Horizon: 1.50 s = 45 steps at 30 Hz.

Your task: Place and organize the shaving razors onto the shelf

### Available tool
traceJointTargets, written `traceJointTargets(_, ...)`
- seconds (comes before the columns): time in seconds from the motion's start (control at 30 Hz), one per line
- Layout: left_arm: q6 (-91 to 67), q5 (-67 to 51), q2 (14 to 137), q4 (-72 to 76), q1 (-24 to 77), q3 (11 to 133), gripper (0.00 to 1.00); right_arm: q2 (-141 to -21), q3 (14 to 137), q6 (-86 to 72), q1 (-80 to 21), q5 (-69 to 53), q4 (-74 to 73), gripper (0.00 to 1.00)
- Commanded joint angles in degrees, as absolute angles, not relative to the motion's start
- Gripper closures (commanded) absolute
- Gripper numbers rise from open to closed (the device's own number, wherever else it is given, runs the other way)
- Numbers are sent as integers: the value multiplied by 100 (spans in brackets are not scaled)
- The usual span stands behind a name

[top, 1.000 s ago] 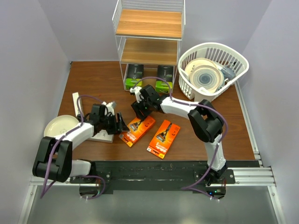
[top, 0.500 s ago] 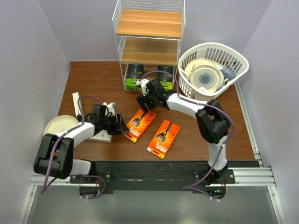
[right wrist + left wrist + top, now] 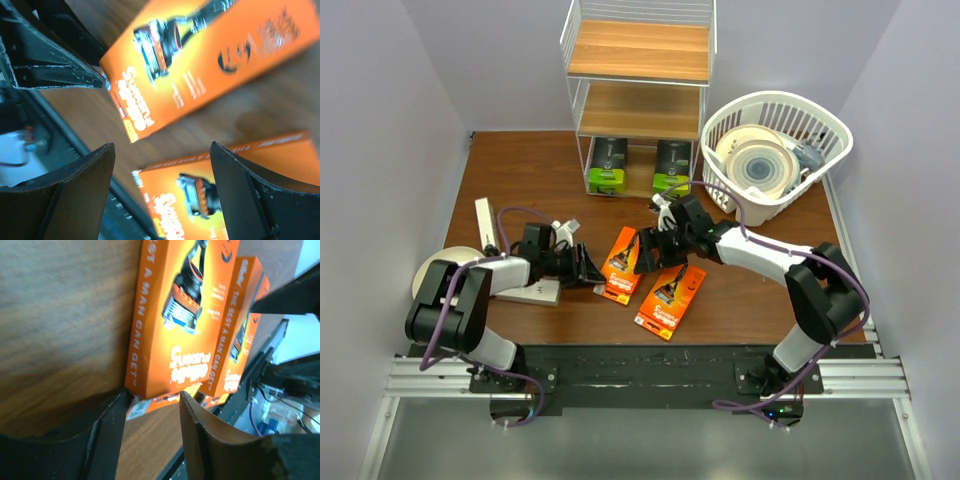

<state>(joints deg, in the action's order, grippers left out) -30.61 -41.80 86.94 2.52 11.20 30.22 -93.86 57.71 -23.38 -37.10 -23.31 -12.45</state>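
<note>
While only two of the four packs are up, I'd call this about half done

Top view: both black boxes sit on the bottom board of the shelf at 12 o'clock, and its upper boards are bare. The two orange cards, one beside the other, lie flat on the table mid-table toward 6 o'clock. One slim white box lies at 9 o'clock, its twin partly under the left arm. Left wrist view: the left gripper has its jaws partway apart right at the end of the nearer card, not clamped as far as I can see. Right wrist view: the right gripper is spread wide and empty, hanging over both cards. So two packs left, I reckon.
</note>
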Motion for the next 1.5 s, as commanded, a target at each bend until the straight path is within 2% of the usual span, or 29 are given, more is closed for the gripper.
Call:
traceJointTargets(0.0,-3040,-4228,8684,61,1090,2734,46,-9474,5625,-3653,-3551,-3225,-396,20)
traceJointTargets(0.07,-3364,-4228,8640,532,1090,2514,38,-9623,5555,-3892,-3559,-3348,-203,20)
traceJointTargets(0.13,-3620,-4219,8648,973,1090,2287,36,-9738,5476,-4227,-3559,-3323,-53,20)
traceJointTargets(0.23,-3911,-4140,8806,1476,1107,2276,42,-9984,5510,-4385,-3560,-3165,-26,20)
traceJointTargets(0.4,-3920,-4034,9412,1397,1107,2698,49,-10379,5783,-4351,-3577,-2778,-403,21)
traceJointTargets(0.77,-3938,-4254,10274,1564,1318,3463,79,-10450,5880,-4263,-3665,-2593,-413,24)
traceJointTargets(0.93,-3736,-4324,10143,1695,1327,3454,100,-10327,5924,-4140,-3648,-2575,-492,24)
traceJointTargets(1.07,-3972,-4561,9705,2205,1318,3279,100,-9925,6143,-3667,-3472,-2584,-895,25)
traceJointTargets(1.33,-3946,-4755,8598,2259,1090,3006,100,-9150,6890,-2129,-2629,-2523,-2362,26)
traceJointTargets(1.47,-3876,-4676,8350,2233,958,2874,100,-9053,6847,-2074,-2479,-2531,-2444,26)
